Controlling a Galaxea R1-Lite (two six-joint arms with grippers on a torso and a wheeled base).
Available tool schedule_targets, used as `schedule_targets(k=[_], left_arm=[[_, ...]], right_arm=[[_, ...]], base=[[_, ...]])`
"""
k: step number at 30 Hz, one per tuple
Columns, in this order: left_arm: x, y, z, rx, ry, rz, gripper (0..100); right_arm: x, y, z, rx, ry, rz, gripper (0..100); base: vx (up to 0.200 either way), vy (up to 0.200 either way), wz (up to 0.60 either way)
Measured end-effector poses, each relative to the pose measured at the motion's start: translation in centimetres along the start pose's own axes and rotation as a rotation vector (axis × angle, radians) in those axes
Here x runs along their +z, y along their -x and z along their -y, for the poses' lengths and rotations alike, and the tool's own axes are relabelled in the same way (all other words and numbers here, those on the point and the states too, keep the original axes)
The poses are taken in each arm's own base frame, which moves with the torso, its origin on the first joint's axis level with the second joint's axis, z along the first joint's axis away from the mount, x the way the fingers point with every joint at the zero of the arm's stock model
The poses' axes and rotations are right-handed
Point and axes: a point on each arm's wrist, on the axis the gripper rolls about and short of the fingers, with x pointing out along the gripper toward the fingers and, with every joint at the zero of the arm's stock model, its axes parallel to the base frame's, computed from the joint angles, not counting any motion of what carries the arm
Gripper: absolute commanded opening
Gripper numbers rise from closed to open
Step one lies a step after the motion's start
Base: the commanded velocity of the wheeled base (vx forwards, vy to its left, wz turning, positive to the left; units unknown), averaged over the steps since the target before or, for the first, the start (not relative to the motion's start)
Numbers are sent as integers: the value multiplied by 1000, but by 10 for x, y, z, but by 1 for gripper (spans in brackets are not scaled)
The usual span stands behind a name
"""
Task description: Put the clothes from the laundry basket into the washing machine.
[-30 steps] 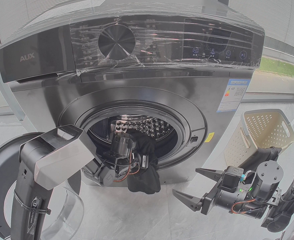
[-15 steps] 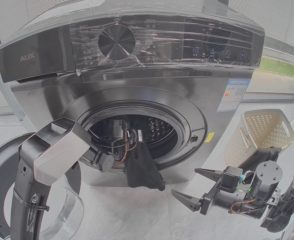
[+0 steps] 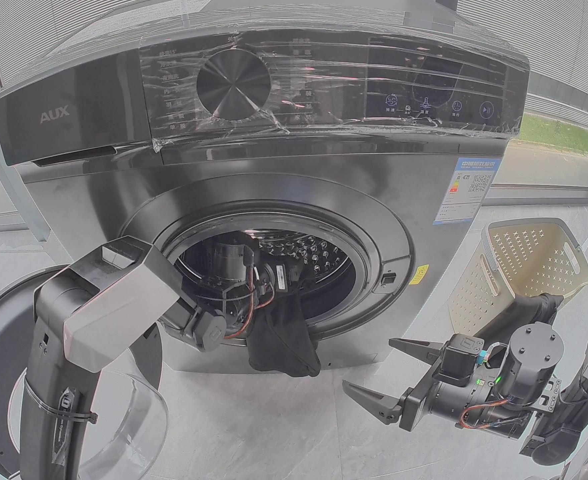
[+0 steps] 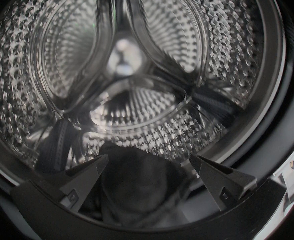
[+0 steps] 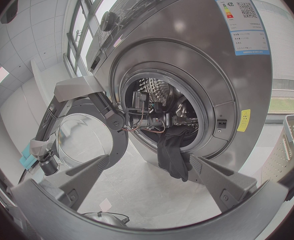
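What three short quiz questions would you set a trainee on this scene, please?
1. True or false: the dark garment lies wholly inside the drum.
2. The right end effector is: A open and empty; B shut on cloth; C inside the drum.
3. On which side of the washing machine is the laundry basket?
Key: 1 false, part hangs outside; 2 A; 3 the robot's right.

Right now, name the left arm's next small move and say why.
Probably lower the left gripper, close it on the black garment and carry it deeper into the drum: its fingers stand open, and much of the garment hangs out over the door rim.
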Motion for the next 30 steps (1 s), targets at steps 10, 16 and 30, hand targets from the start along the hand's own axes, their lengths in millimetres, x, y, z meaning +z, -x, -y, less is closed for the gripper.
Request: schedule_targets(k=[10, 16, 30], left_arm=[[-45, 31, 8, -65, -74, -252, 100], [-51, 33, 7, -62, -81, -269, 100], [-47, 20, -3, -37, -62, -232, 0]], right_arm=[[-2, -1, 0, 1, -1, -7, 100], [-2, -1, 0, 1, -1, -9, 100], [-1, -2, 0, 4, -1, -4, 100]], base=[[0, 0, 0], [0, 0, 0], [0, 0, 0]])
